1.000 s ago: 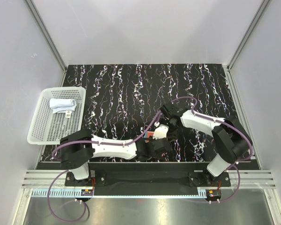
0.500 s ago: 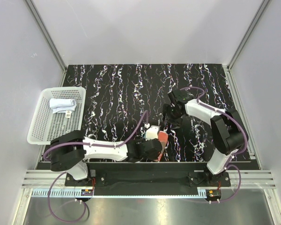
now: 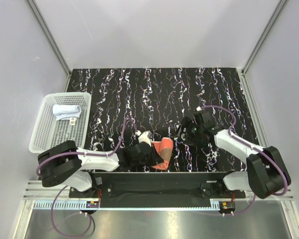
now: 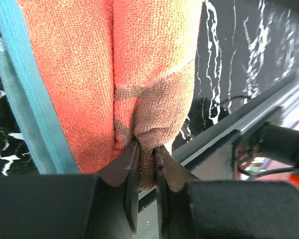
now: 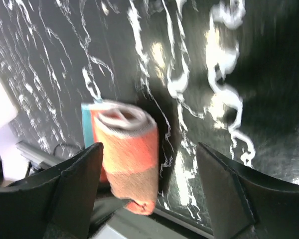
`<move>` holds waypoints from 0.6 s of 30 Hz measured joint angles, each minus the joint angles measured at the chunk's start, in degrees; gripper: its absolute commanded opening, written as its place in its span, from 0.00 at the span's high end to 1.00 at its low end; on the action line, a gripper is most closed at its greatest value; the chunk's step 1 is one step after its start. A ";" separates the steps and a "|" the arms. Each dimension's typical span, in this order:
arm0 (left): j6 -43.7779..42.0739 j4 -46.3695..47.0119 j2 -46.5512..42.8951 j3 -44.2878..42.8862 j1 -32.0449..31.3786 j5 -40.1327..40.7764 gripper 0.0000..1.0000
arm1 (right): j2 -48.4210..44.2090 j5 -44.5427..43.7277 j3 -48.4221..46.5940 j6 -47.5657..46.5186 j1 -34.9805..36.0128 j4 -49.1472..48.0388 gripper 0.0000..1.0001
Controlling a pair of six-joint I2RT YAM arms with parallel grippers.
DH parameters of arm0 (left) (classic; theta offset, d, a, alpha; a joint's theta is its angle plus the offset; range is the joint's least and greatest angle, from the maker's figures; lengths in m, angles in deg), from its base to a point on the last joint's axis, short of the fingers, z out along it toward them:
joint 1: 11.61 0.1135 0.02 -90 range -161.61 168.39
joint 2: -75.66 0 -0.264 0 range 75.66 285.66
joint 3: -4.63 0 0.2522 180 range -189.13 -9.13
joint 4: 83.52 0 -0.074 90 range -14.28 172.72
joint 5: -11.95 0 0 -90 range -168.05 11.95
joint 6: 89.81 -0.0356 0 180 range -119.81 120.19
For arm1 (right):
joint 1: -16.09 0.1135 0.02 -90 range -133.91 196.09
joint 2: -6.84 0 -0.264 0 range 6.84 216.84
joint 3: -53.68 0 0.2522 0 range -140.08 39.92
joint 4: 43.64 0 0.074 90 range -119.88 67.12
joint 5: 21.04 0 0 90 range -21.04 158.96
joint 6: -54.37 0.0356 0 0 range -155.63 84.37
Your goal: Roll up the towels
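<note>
**Top, left-wrist and right-wrist views.** The black marbled table (image 3: 154,89) is cut off at its near edge by the arm bases. The white basket (image 3: 42,137) stands at its left edge, and the pale towel (image 3: 66,110) lies rolled in the basket's far end.

The rust-brown towel (image 3: 163,152) lies rolled at the near centre of the table, its near end at the table's edge. From above, the wrist body partly covers it. In the left wrist view it (image 4: 139,74) fills the frame and runs off the top. The right wrist view of it (image 5: 129,149) is blurred by motion.

The left gripper (image 4: 144,149) pinches the towel's brown end, with a fold of cloth squeezed between its nearly closed jaws. From above, its fingertips (image 3: 150,157) cannot be made out. The right gripper (image 3: 187,130) stands just right of the towel without touching it, jaws spread wide (image 5: 149,147).

One second earlier both grippers crowded the towel. Since then the right one has widened its jaws and drawn back to the right, and the left arm has swung left.
</note>
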 measured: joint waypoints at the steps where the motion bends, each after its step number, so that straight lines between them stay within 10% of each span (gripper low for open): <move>1: 0.59 1.09 -0.11 0.70 0.59 -0.81 1.00 | -1.51 1.18 3.15 1.31 -0.02 -2.89 0.18; 11: 5.05 8.11 0.13 4.59 2.73 -4.28 1.00 | -1.73 6.75 14.97 9.57 4.70 -20.28 0.20; 18: 6.01 10.08 0.22 5.66 3.43 -5.29 0.95 | 4.70 6.88 15.39 11.82 8.13 -30.34 0.48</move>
